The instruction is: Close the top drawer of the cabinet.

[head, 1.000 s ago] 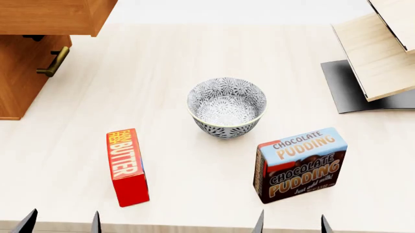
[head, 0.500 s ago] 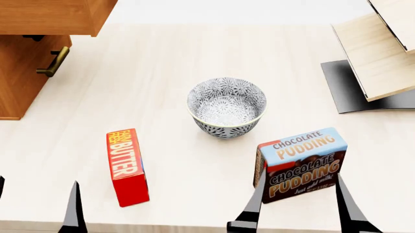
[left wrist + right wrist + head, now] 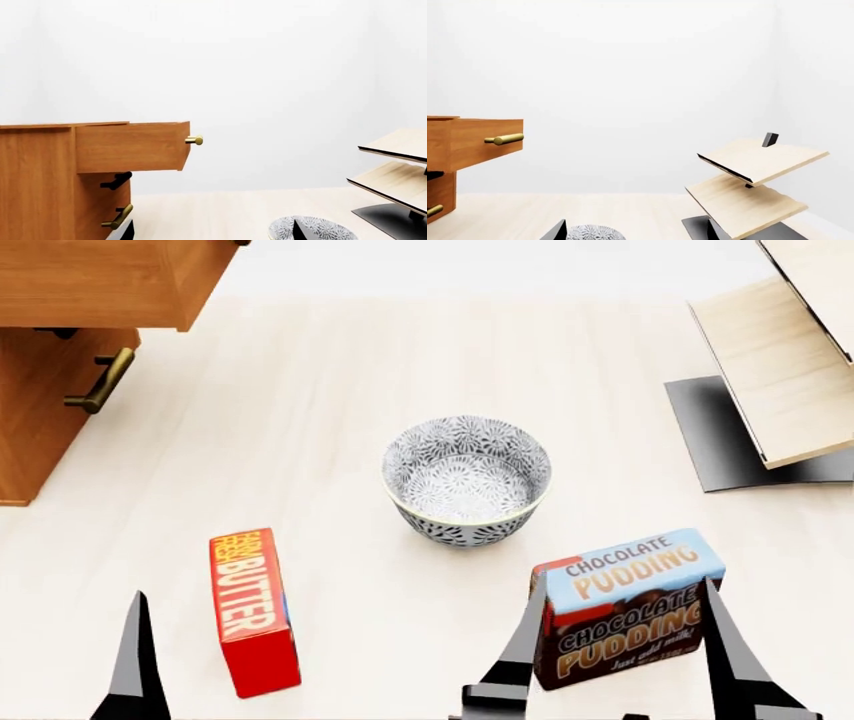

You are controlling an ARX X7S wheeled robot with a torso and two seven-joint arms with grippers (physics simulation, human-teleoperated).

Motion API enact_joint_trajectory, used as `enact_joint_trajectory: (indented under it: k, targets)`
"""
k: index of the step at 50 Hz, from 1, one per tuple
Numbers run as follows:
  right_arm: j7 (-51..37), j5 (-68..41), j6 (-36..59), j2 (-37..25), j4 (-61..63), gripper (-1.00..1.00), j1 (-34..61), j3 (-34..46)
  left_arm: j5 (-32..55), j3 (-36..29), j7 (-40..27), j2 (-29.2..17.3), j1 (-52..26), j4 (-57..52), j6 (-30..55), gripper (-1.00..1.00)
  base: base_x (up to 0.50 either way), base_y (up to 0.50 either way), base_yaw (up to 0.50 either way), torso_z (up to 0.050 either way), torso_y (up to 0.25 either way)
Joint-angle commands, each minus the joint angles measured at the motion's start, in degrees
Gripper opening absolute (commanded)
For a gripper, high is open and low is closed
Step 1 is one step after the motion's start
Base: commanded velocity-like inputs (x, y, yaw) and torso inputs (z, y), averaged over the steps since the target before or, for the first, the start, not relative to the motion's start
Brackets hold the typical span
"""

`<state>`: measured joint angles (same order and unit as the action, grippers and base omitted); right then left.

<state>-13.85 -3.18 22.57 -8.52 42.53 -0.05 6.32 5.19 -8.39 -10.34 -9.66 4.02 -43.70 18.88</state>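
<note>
The drawer (image 3: 131, 147) sticks out. Your left hand (image 3: 80, 660) is wide and empty; push the drawer front in.

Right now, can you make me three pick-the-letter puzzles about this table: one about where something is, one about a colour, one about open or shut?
1. The bowl sits:
A. inside the cabinet
B. on the table, behind both boxes
C. on the rack

2. The butter box is mostly:
A. red
B. green
C. purple

3. The top drawer is:
A. shut flush
B. removed
C. pulled out

Answers:
1 B, it stands beyond the butter box and pudding box.
2 A, red sides.
3 C, it juts past the cabinet front.
</note>
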Motion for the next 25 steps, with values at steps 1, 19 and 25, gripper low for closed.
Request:
enact_joint_trajectory:
  k: [1, 19, 25]
  targets:
    - [-0.34, -1.01, 0.84, -0.77, 1.15, 1.00, 0.14, 0.09, 0.31, -0.64, -0.58, -0.40, -0.14, -0.15, 0.05, 1.00, 0.50, 0.00, 0.00, 0.000, 0.000]
    - [-1.01, -2.12, 1.72, -1.59, 2.02, 1.00, 0.23, 0.43, 0.85, -1.26, -1.63, -1.13, -0.35, -2.28, 1.43, 1.00, 0.50, 0.00, 0.00, 0.000, 0.000]
    - [-1.34, -2.34, 1.95, -1.77, 2.01, 1.00, 0.27, 0.60, 1.12, -1.30, -1.85, -1.38, -0.43, -2.26, 1.33, 1.00, 0.50, 0.00, 0.00, 0.000, 0.000]
